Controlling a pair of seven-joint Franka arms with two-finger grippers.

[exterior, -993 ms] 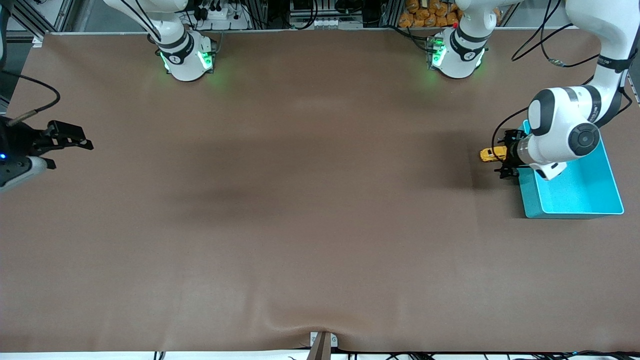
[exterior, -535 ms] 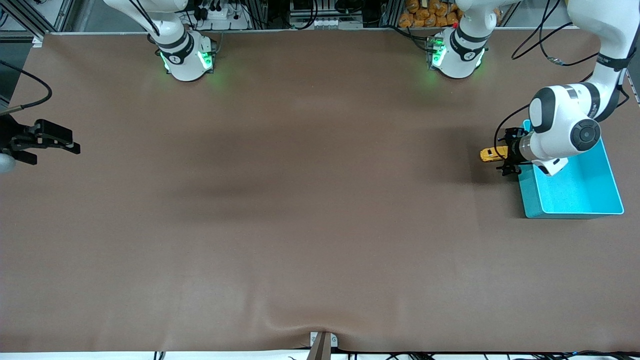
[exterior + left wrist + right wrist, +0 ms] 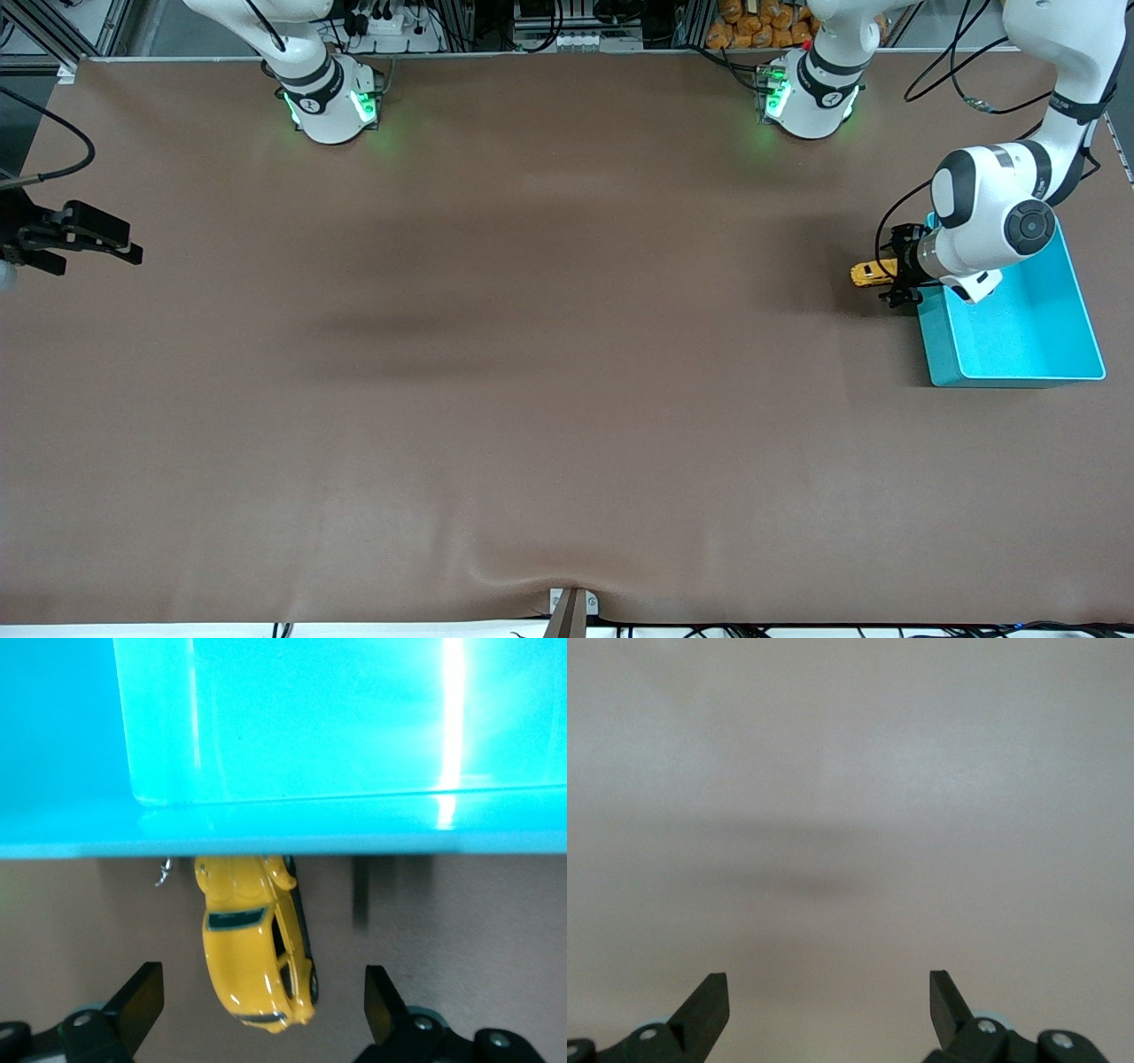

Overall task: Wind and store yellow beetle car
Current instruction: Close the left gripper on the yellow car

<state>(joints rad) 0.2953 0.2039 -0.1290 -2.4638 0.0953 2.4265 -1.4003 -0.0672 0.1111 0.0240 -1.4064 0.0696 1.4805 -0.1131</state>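
At the right arm's end of the bench (image 3: pixel 532 399): right end effector (image 3: pixel 97 237) hanging high over bare brown surface, fingers spread wide, nothing between them, waiting. Nothing else across the middle stretch. Toward the left arm's end: yellow car (image 3: pixel 872 274) sitting on the bench just beside the outer wall of the turquoise bin (image 3: pixel 1019 354), not in it, so storing not yet done; winding, judged from the car resting free on its wheels with no grip on it, probably also not done, though impossible to confirm. Left end effector (image 3: pixel 897 266) low at the car's bin-side end, reaching out over the bin's corner, fingers open wide and holding nothing. Seen through the left wrist view: car (image 3: pixel 255 939) lying lengthwise in the gap between the two fingertips (image 3: pixel 142 997), clear of both, its far end running up to or under the bin's rim (image 3: pixel 283 833); contact with the bin not clear. Left still: closing on the car's sides, pulling it back along the bench to wind it, then lifting it into the bin.
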